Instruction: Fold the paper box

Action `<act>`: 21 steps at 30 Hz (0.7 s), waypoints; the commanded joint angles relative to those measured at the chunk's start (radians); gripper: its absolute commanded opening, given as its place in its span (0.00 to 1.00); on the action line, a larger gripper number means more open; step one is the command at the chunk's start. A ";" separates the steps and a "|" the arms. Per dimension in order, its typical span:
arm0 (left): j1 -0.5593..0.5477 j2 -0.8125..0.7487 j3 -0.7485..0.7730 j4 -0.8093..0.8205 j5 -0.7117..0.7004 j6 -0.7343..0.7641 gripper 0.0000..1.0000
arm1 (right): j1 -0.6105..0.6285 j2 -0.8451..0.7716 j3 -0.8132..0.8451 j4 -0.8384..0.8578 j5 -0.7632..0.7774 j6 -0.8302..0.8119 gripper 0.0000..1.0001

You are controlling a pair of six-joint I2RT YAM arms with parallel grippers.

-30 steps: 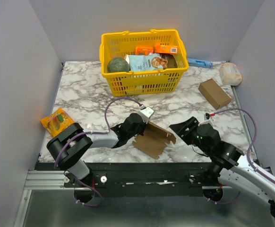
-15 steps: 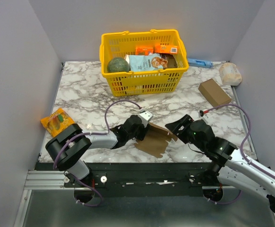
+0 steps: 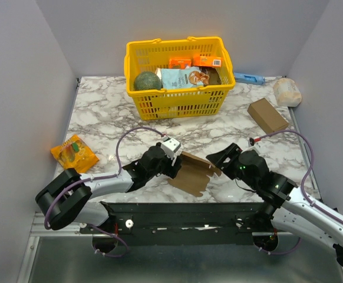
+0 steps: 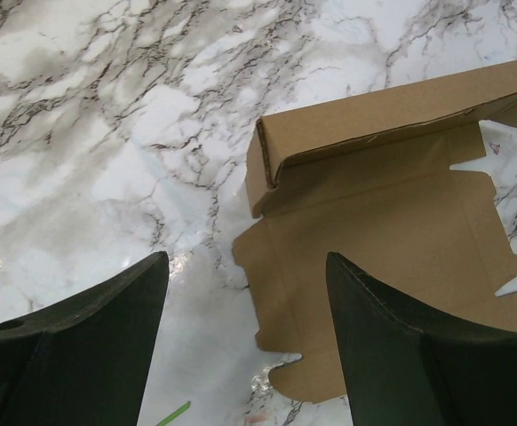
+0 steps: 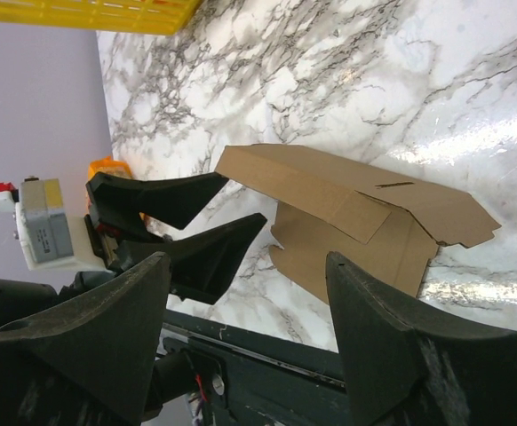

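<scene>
The paper box [image 3: 195, 173] lies near the table's front edge, a flat brown cardboard piece with notched tabs. One long flap [image 4: 392, 111] is folded up and over along its far side. My left gripper [image 3: 172, 163] stands open just left of the box, and nothing is gripped between its fingers [image 4: 107, 337]. In the left wrist view the box's [image 4: 374, 222] near corner lies on the marble below the gap. My right gripper [image 3: 217, 158] is open at the box's right end, apart from it. In the right wrist view the box [image 5: 356, 204] sits beyond the open right gripper [image 5: 245, 257], with the left gripper [image 5: 227, 202] facing it.
A yellow basket [image 3: 177, 103] with groceries stands at the back centre. A blocky brown carton [image 3: 267, 116] and a white bundle [image 3: 287, 91] sit at the back right. An orange snack packet [image 3: 73, 151] lies at the left edge. The dark front rail [image 3: 177, 209] runs close under the box.
</scene>
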 commanded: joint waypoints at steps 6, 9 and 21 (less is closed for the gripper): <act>0.012 0.044 0.029 0.053 -0.003 0.003 0.68 | 0.003 0.045 -0.005 -0.014 -0.006 0.011 0.77; 0.016 0.069 0.046 0.073 0.004 0.020 0.65 | 0.003 0.087 -0.012 0.024 -0.012 0.022 0.77; 0.071 -0.071 0.052 -0.003 0.139 -0.052 0.67 | 0.003 0.127 0.037 0.015 0.025 -0.067 0.71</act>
